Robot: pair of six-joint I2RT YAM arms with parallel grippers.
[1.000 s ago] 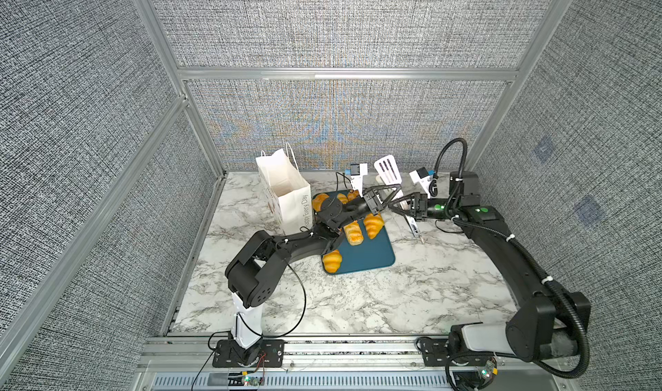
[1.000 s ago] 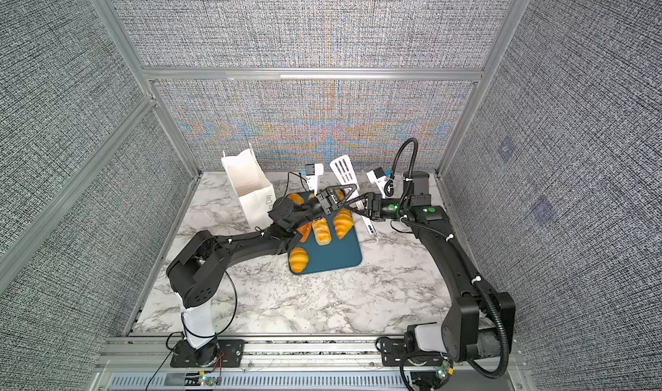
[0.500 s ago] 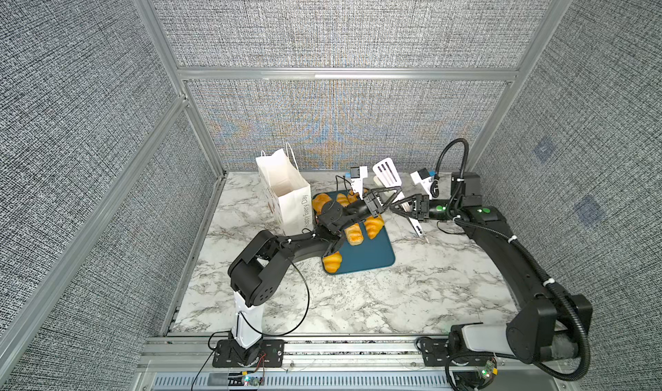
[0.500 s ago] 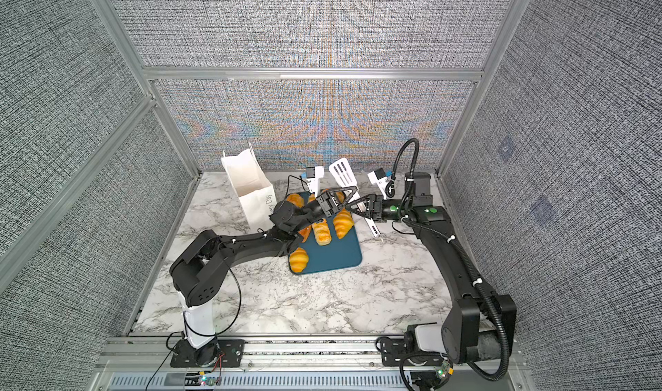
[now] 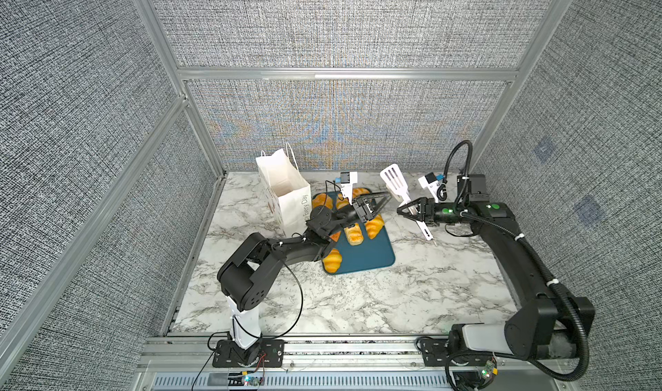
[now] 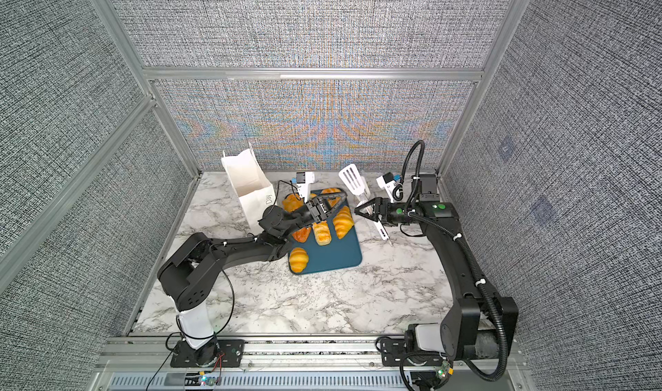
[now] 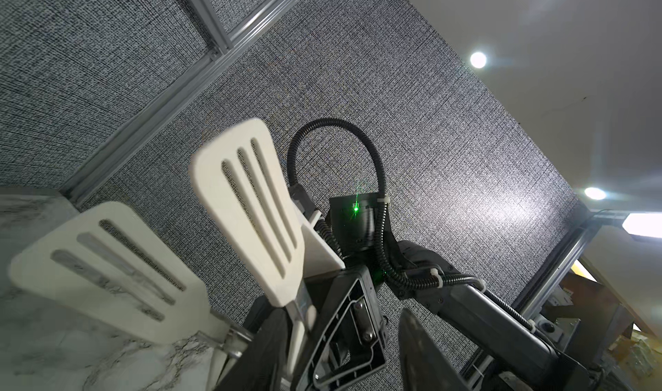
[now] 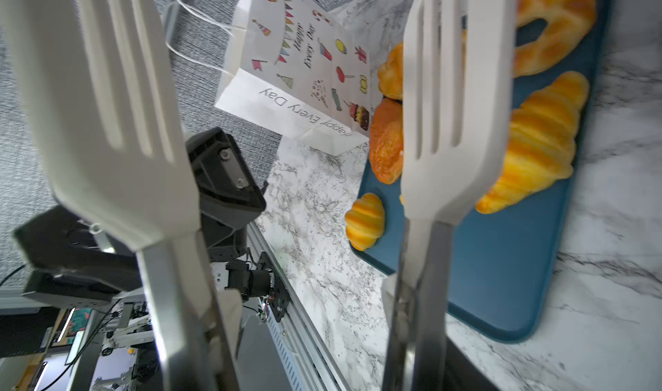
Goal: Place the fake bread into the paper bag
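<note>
On teal tray (image 5: 374, 260), fake bread (image 5: 354, 236) lies L-ward of R gripper (image 5: 412, 212), clamped on tongs (image 5: 394, 182); nearest croissant (image 5: 374, 226) runs approx front-back. I see L gripper (image 5: 374, 200) nearer, above tray, jaws wide, empty.

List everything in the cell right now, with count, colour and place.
bread: at least six showing, golden-orange, one darker reddish, on the tray; more may be hidden
tray: one, dark teal, mid-table, right of the bag
bag: one, white with grey lettering, standing open, back left
tongs: one pair, white slotted blades, right of the tray
table: one, white-grey marble, under everything
walls: three, grey fabric in metal frames, around the table
arms: two, black, one from each front corner
left end effector: one, black, open, above the tray's far end
right end effector: one, black, shut on the tongs
</note>
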